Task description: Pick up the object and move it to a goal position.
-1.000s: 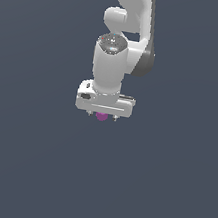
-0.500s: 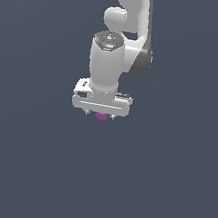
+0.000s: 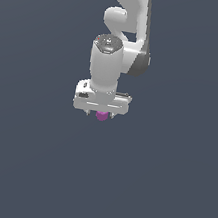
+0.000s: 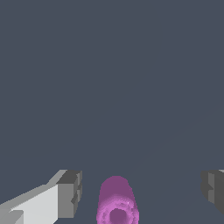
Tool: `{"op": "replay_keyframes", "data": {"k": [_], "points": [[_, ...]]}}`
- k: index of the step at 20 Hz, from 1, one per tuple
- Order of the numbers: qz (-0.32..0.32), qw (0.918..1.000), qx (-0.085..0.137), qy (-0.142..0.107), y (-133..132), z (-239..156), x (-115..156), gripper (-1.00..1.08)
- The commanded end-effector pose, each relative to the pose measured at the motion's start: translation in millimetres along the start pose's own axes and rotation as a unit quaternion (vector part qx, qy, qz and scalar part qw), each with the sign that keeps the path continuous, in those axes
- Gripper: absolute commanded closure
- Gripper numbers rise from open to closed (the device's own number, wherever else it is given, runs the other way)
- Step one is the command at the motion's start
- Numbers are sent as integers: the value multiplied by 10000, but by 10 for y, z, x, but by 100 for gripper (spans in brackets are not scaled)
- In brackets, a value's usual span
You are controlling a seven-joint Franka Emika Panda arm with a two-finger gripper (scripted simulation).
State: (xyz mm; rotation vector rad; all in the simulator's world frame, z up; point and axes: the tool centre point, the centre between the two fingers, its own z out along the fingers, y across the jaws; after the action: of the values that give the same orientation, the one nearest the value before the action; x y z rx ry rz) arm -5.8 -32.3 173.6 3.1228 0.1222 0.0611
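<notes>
Drifting leftward, gripper over object

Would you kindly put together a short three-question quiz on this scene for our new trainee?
1. True or false: in the wrist view, the gripper fingers are pressed against the magenta object.
2. Where does the object sit in the exterior view? A) just under the gripper B) far out at that view's left edge C) on top of the arm
3. Fill in: the object's colour is ____.

Key
1. False: there is a clear gap on each side.
2. A
3. magenta
</notes>
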Motion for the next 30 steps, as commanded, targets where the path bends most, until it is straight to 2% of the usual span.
{"op": "replay_keyframes", "data": {"k": [1,8,18,24,30], "points": [[-175,9998,5,-14,-2,59,-69,-92],[-903,9959,32,-66,-20,287,-367,-92],[-2042,9788,95,-136,-70,606,-877,-92],[-2430,9698,122,-156,-94,704,-1063,-92],[-2584,9658,133,-163,-104,741,-1139,-92]]}}
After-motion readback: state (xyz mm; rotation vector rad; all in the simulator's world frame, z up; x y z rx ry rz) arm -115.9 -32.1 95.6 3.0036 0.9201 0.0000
